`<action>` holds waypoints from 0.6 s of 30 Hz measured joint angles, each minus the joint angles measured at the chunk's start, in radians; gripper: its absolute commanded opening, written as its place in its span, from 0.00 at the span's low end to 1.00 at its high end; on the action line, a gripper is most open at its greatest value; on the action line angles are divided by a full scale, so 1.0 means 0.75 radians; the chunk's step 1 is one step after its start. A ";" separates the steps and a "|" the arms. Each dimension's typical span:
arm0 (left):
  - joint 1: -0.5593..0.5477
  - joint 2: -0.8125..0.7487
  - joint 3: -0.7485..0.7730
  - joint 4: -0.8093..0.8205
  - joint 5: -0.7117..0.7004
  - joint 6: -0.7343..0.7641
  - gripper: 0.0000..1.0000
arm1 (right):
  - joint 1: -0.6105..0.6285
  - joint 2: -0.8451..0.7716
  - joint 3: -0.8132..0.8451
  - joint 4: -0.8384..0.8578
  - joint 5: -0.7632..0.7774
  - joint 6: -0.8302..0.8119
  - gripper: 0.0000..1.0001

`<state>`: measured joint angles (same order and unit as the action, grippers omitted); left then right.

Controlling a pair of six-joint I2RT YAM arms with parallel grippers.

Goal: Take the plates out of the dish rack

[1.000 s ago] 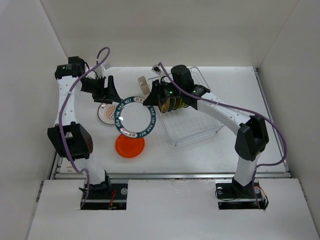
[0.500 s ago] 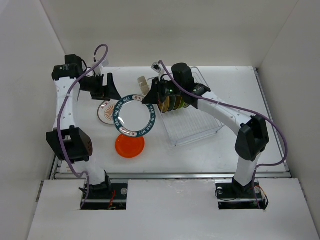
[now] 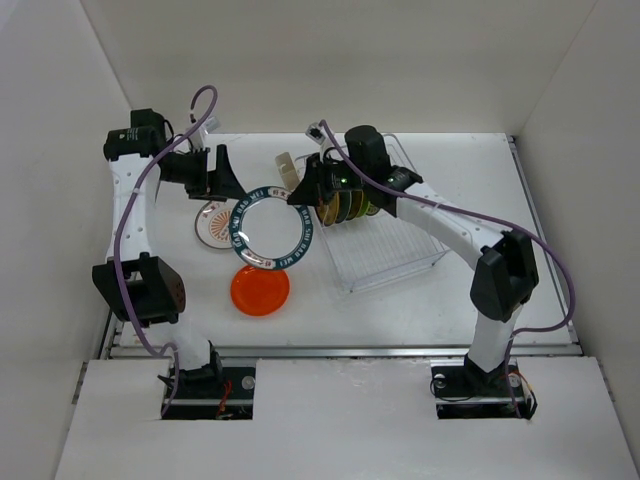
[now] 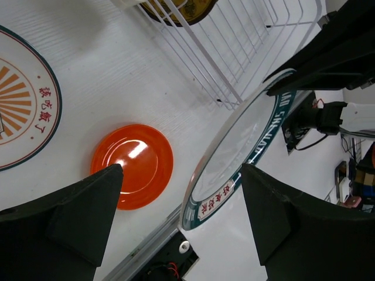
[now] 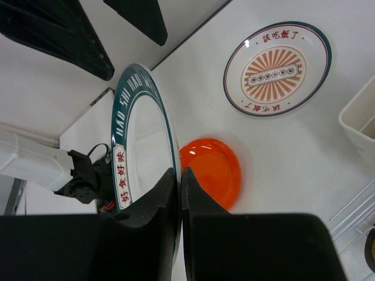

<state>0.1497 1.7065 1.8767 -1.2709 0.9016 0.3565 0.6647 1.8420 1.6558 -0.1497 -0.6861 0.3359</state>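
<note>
The white plate with the teal rim [image 3: 272, 228] is held off the table, left of the dish rack [image 3: 390, 235]. Its face is turned up toward the overhead camera, so it shows there as almost a full circle. In that view its left edge overlaps the patterned plate [image 3: 210, 224] lying flat on the table. The right gripper [image 3: 302, 193] pinches it by the far right rim. In the right wrist view the two fingers [image 5: 153, 199] press together on the rim, with the plate [image 5: 140, 140] running edge-on away from them.

The teal band carries white capitals, of which "HAO" can be read, and white panels with red Chinese characters. The patterned plate [image 4: 20, 108] has an orange sunburst and the red characters 该吃饭了. The orange-red plate [image 3: 260, 290] lies flat, nearer than both and unmarked.

About four plates stand on edge at the rack's left end: amber [image 3: 328, 208], dark green [image 3: 345, 206], amber and lime green [image 3: 362, 204]. The white cup [image 3: 288, 168] stands at the rack's far left corner.

The right arm rises from its near base, bends at the right and reaches far and left across the rack. The left arm goes up the left side, then turns right. The left gripper [image 3: 214, 178] is spread wide and holds nothing, just left of the held plate [image 4: 234, 158].
</note>
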 measured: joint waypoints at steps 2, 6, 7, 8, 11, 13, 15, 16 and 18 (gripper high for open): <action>0.000 0.000 0.000 -0.025 0.020 0.019 0.79 | -0.005 0.002 0.003 -0.001 0.006 0.000 0.00; -0.004 0.000 0.000 -0.056 0.055 0.061 0.77 | -0.009 0.011 0.006 -0.003 0.017 0.000 0.00; -0.005 0.000 0.000 -0.061 0.060 0.074 0.74 | -0.012 0.014 0.006 -0.003 0.018 -0.001 0.00; -0.005 0.000 -0.001 -0.064 0.063 0.090 0.73 | -0.014 0.016 0.006 -0.003 0.019 -0.001 0.00; -0.005 0.000 -0.013 -0.068 0.075 0.145 0.68 | -0.017 0.027 0.010 0.001 0.018 0.000 0.00; -0.005 0.005 -0.031 -0.075 0.083 0.185 0.66 | -0.021 0.036 0.019 0.001 0.016 0.000 0.00; -0.006 0.016 -0.048 -0.076 0.091 0.213 0.62 | -0.022 0.049 0.035 0.003 0.016 0.001 0.00; -0.005 0.020 -0.057 -0.077 0.091 0.221 0.62 | -0.022 0.052 0.039 0.004 0.016 0.002 0.00; -0.011 0.028 -0.078 -0.078 0.092 0.235 0.60 | -0.022 0.061 0.045 0.013 0.008 0.006 0.00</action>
<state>0.1417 1.7275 1.8183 -1.3296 0.9707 0.5327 0.6479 1.8874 1.6894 -0.1402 -0.6804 0.3405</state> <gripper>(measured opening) 0.613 0.110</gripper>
